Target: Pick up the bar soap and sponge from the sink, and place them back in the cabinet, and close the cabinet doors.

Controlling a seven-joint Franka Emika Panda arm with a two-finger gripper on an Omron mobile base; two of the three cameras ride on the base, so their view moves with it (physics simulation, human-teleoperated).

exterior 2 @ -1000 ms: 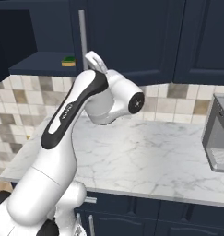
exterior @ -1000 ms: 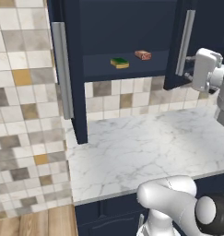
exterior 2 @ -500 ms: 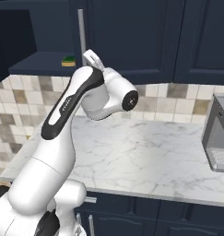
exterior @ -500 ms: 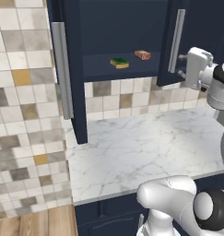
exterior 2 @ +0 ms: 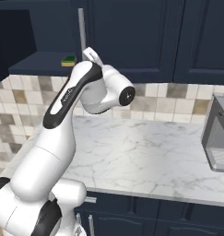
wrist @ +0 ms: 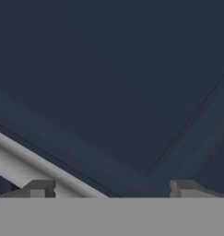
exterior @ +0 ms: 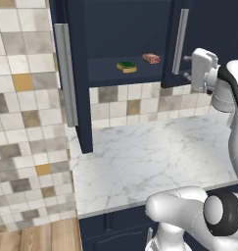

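Soap (exterior: 151, 58): small orange-red block, flat on cabinet (exterior: 120, 29) shelf, right of sponge (exterior: 126, 66). Sponge: green with yellow edge, flat on same shelf, near soap, apart. Cabinet: navy wall unit, left door (exterior: 71, 78) wide open, right door (exterior: 177, 44) ajar. Each door bears vertical silver bar handle.

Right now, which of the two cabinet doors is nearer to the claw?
The right door, the one close beside the soap. The open claw is right at its silver handle; the left door swings far out over the counter.
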